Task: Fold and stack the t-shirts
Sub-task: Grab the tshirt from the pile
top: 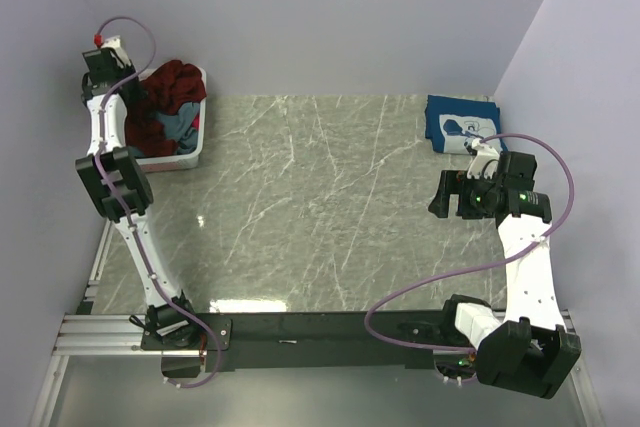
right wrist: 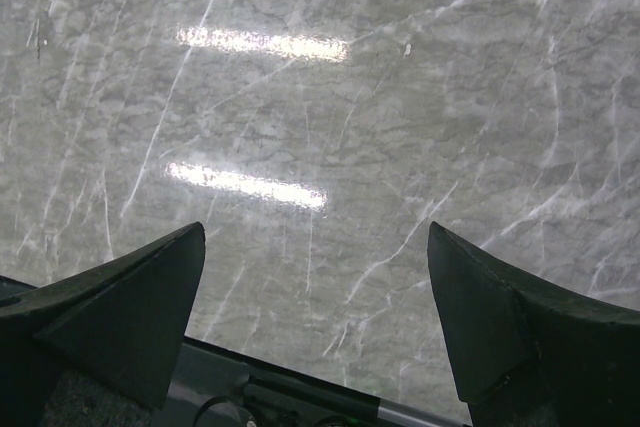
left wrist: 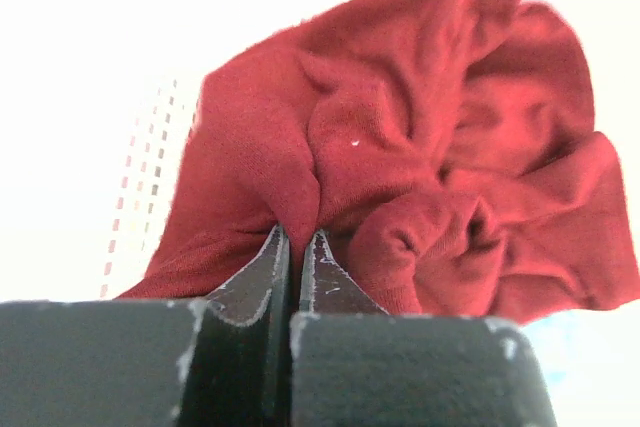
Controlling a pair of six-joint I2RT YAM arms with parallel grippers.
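A crumpled maroon t-shirt [top: 176, 84] fills the white lattice basket [top: 196, 151] at the far left of the table, with a grey-blue t-shirt [top: 180, 129] under it. My left gripper [top: 133, 87] reaches into the basket. In the left wrist view the left gripper [left wrist: 296, 235] is shut on a fold of the maroon t-shirt [left wrist: 400, 147]. A folded navy t-shirt [top: 458, 117] with a white print lies at the far right. My right gripper [top: 446, 197] hovers just in front of it, over the table. The right gripper [right wrist: 315, 232] is open and holds nothing.
The grey marble table [top: 320, 207] spreads between the arms. The basket's lattice wall [left wrist: 140, 187] shows left of the maroon cloth. Walls close in behind and on both sides. The black mounting rail [top: 320, 332] runs along the near edge.
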